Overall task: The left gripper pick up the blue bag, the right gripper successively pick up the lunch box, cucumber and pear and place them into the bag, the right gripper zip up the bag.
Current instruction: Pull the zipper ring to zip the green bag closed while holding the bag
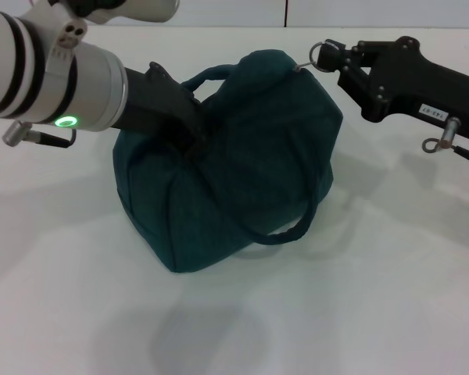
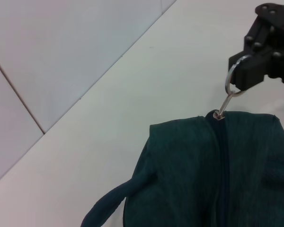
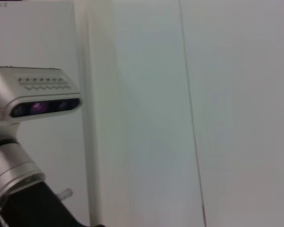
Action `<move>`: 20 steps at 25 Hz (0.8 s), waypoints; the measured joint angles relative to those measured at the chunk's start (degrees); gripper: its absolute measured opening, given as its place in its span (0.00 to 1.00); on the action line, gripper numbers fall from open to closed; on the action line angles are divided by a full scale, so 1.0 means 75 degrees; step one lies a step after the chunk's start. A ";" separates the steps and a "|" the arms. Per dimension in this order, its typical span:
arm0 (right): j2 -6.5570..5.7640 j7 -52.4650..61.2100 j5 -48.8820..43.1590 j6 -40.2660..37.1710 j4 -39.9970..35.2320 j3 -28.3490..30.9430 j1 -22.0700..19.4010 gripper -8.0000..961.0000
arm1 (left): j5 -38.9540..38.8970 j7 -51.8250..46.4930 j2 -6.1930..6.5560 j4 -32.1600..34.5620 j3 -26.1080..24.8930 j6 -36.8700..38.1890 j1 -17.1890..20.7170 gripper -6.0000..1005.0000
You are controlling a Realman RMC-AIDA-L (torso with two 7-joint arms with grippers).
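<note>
The blue bag (image 1: 234, 164) sits on the white bench (image 1: 359, 312), zipped along its top seam, with 1 loop handle (image 1: 285, 230) drooping toward the front and the other arched at the back. The left claw (image 1: 191, 133) presses into the bag's fabric on the robot's left side; its fingertips are buried in the folds, so I cannot tell how they stand. The right claw (image 1: 328, 56) is at the bag's far upper corner, closed on the metal ring zipper pull (image 2: 232, 82), which hangs taut from the slider at the seam's end.
</note>
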 joint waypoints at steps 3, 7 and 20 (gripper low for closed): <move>0.0019 0.0056 0.0023 -0.0099 0.0230 0.0204 -0.0005 0.07 | -0.0018 0.0031 -0.0004 0.0045 -0.0001 -0.0002 0.0015 0.11; 0.0022 0.0082 0.0129 -0.0184 0.0479 0.0274 0.0040 0.07 | -0.0024 0.0061 -0.0007 0.0084 0.0028 -0.0002 0.0025 0.08; 0.0021 0.0671 0.0445 -0.0193 0.1126 0.0523 0.0217 0.07 | -0.0422 0.0168 -0.0002 0.0087 -0.0002 0.0001 0.0027 0.05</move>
